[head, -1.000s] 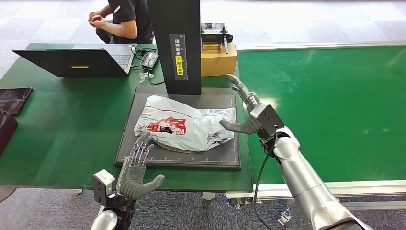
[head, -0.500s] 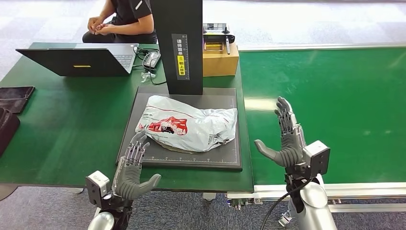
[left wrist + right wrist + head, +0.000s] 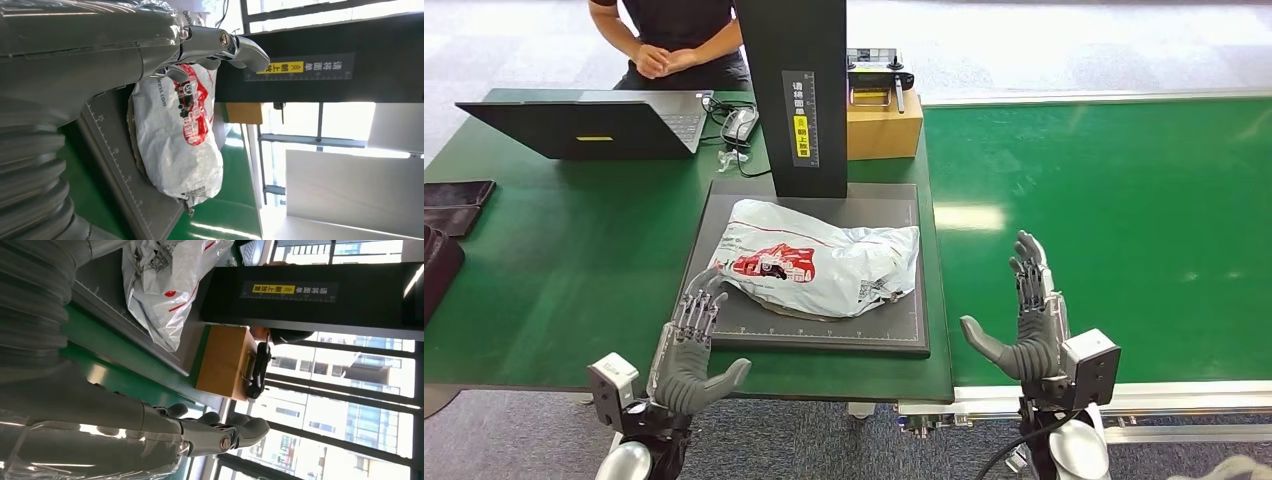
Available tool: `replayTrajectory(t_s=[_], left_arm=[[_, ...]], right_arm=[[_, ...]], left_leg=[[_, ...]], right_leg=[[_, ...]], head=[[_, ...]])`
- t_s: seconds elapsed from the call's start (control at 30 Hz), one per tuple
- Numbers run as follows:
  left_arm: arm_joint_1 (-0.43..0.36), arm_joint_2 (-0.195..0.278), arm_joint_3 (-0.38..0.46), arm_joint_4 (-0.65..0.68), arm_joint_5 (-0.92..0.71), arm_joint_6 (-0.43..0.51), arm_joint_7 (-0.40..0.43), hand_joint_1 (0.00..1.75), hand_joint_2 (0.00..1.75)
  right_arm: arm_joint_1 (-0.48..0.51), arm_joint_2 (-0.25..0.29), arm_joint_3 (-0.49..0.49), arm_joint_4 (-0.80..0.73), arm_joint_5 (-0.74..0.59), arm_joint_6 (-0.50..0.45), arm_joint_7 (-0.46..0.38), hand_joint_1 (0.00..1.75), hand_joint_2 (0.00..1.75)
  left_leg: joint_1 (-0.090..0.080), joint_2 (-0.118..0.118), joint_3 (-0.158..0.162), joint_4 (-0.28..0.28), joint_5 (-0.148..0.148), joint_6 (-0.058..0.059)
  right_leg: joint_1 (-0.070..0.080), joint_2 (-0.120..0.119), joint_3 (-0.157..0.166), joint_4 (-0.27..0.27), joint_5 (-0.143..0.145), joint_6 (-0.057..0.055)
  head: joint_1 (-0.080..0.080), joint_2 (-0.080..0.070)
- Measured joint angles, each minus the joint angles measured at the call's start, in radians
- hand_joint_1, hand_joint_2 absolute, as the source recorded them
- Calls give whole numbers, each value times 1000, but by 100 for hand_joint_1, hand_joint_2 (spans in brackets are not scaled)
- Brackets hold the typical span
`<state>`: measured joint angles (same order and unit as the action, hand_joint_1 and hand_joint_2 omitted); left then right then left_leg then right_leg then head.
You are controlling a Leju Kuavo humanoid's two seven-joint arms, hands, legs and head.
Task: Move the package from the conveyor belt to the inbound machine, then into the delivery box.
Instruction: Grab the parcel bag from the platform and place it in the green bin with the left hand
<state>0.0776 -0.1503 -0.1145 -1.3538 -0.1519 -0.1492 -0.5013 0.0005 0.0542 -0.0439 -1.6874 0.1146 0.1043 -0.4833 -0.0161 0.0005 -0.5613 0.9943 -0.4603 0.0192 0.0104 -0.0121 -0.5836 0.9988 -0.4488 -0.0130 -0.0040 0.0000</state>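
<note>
The package [image 3: 819,258], a white plastic mailer with a red print, lies on the dark scale plate [image 3: 724,335] of the inbound machine, under its black column [image 3: 794,95]. It also shows in the left wrist view [image 3: 180,135] and the right wrist view [image 3: 165,287]. My left hand [image 3: 689,350] hovers open at the plate's near left corner, fingertips close to the package's left end, holding nothing. My right hand [image 3: 1029,330] stands open over the green conveyor belt [image 3: 1124,200], well to the right of the plate, palm turned toward the package.
A cardboard box [image 3: 882,125] with a black device on top stands behind the plate. A laptop [image 3: 589,125], a mouse and cables lie on the green table at the back left. A person [image 3: 679,45] sits behind the table. Dark items [image 3: 449,215] rest at the left edge.
My right hand has pulled back from the package's right end, down and right toward the belt's near edge. The left hand barely moved. The package stayed put.
</note>
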Motion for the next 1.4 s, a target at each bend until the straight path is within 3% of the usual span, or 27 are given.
replayTrajectory(t_s=[0.17, 0.33, 0.5, 0.67, 0.87, 1.1, 1.4], left_arm=[[-12, 1, 36, -8, 59, -65, 1, 0, 175], [-45, 1, 63, -8, 47, -105, 2, 0, 175], [-75, 1, 72, -7, 27, -111, -8, 0, 175], [-79, 0, 77, -18, 25, -111, -6, 0, 175], [-78, 0, 80, -27, -16, -120, 0, 0, 175], [-132, 0, 9, -15, -273, -8, 8, 0, 175], [-316, 0, -136, 118, -538, 164, 12, 0, 175]], right_arm=[[6, 33, 0, 11, 5, 8, 23, 0, 175], [6, 48, 0, 43, 29, 23, 99, 0, 175], [11, 51, 0, 93, 56, 25, 161, 0, 175], [21, 53, -8, 121, 117, -37, 232, 0, 175], [38, 54, -22, 133, 127, -40, 242, 0, 175], [35, 55, -22, 148, 136, -9, 249, 0, 175], [-2, 54, -22, 186, 206, 12, 293, 0, 175]], left_leg=[[0, 0, 1, 0, 1, 0], [0, 0, 1, 0, 1, 0], [0, 0, 1, 0, 1, 0], [0, 0, 0, 0, 1, 0], [0, 0, 1, 0, 1, 0], [0, 0, 1, 0, 1, 0], [0, 0, 1, 1, 1, 0]], right_leg=[[0, 0, 1, 0, 0, 0], [0, 0, 1, 0, 0, 0], [0, 0, 1, 0, 0, 0], [0, 0, 0, 0, 0, 0], [0, 0, 0, 0, 0, 0], [0, 0, 1, 0, 1, 0], [0, 0, 1, 0, 1, 0]], head=[[0, 0], [0, 0], [0, 0], [0, 0], [0, 0], [0, 0], [0, 0]])
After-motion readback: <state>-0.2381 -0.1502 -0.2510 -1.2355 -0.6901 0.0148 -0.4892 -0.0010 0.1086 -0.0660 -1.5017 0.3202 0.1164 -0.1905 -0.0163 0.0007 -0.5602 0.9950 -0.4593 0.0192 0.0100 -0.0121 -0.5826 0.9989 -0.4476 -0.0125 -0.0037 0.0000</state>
